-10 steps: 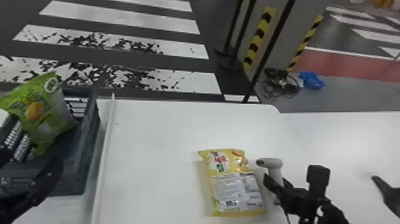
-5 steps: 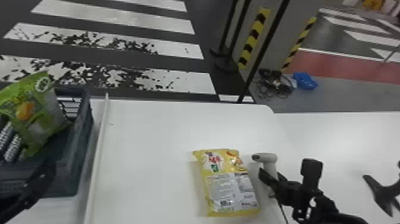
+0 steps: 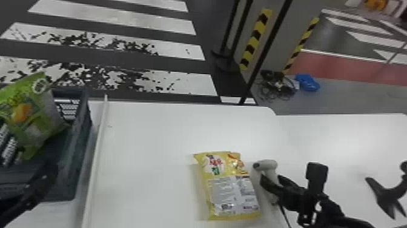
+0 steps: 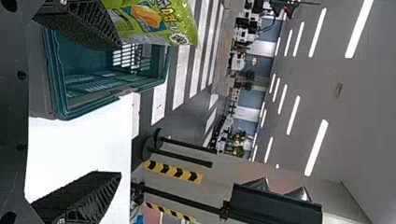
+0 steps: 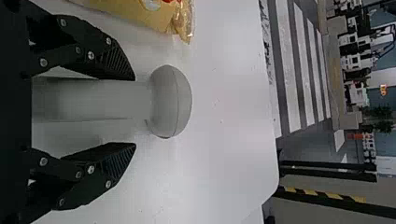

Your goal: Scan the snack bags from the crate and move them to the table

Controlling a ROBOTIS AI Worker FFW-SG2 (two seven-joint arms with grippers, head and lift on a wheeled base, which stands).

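Observation:
At the head view's lower left is my left gripper [image 3: 50,179], by the crate [image 3: 81,136]. Its fingers stand apart and empty in the left wrist view, gripper [image 4: 119,109], with the green snack bag [image 4: 154,21] beyond one of them. That green bag [image 3: 33,118] leans upright in the crate. A yellow snack bag [image 3: 231,191] lies on the table, printed label up. Just right of it my right gripper [image 3: 268,185] is at the pale grey scanner [image 3: 269,164]. Seen from the right wrist, the open gripper [image 5: 134,111] has the scanner's handle [image 5: 93,100] between its fingers, not clamped.
A raised white strip [image 3: 95,157] runs along the white table [image 3: 157,136] beside the crate. At the head view's right edge lies a black forked object [image 3: 387,194]. Striped barriers [image 3: 256,39] and cables [image 3: 275,83] are beyond the table.
The whole head view has shifted a little, so the crate, yellow bag, scanner and right gripper all appear slightly farther left. The right gripper keeps its place at the scanner.

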